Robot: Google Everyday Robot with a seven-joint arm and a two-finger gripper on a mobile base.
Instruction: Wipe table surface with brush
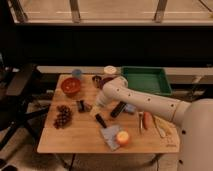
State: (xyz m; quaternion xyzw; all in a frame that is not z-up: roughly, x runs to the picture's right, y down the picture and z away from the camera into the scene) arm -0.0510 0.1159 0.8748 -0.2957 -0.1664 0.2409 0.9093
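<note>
Brush (pixel 118 109) was not yet lifted, so reaching for it was likely the step in hand. From the left came a bowl (pixel 71 86), then the gripper (pixel 95 110), low over the table (pixel 75 137) with jaws wide and apparently empty, near a short black bar (pixel 101 120). That bar was probably the brush. Next, the gripper needed to move down and close on the handle before any wiping.

The scene was dim, with pale light only beyond the window (pixel 115 9) at the top. The table (pixel 75 139) glowed warm brown. The gripper (pixel 96 109), low over its middle, showed pale.
</note>
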